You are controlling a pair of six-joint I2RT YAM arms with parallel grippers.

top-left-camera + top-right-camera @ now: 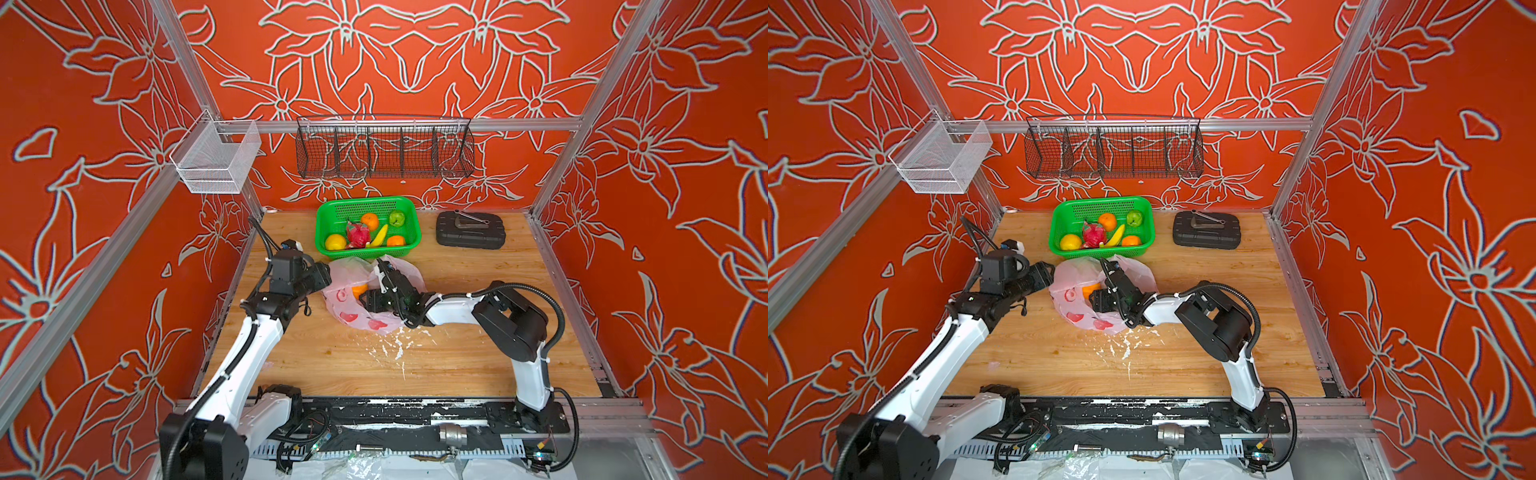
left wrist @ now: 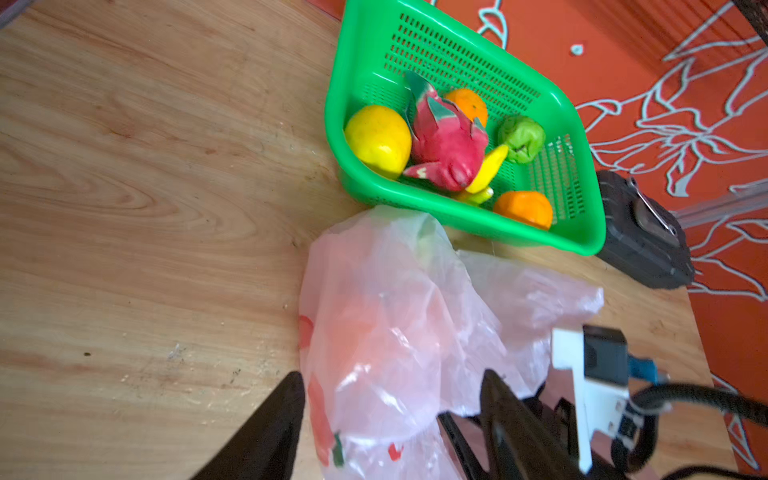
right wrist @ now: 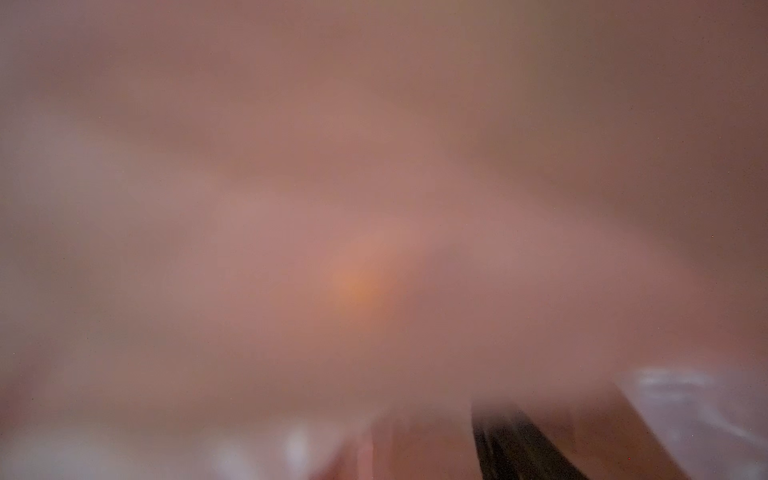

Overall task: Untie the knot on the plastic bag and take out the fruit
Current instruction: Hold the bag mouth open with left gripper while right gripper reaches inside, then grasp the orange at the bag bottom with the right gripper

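Plastic bag (image 1: 349,270), pink and thin, lies crumpled near the middle of the wood table (image 1: 457,357), and its mouth is open. The right claw (image 1: 365,298) goes in through that mouth from the right side, so the plastic bag is all around it. One orange (image 1: 359,289) sits inside the bag, just beside the tip of the right claw. I cannot tell if that claw is wide or narrow. Its own camera sees only pink blur, an orange glow and one dark finger (image 3: 511,444).

The left claw (image 2: 392,374) is at the left edge of the bag. Its two black fingers (image 2: 274,424) stand wide apart with a bulge of the bag between them. I cannot tell if they touch it.

The far edge of the bag lies just beside the front wall of the green basket (image 1: 365,204). In the basket are a yellow round fruit (image 1: 335,242), a dragon fruit (image 1: 357,235), two more oranges (image 1: 370,221), a green fruit (image 1: 397,217) and a banana (image 1: 379,236).

The black case (image 1: 469,232) sits at the far right, well apart from the bag. The near half of the table is bare wood with small white flecks (image 1: 390,345). The left arm is close to the left wall.
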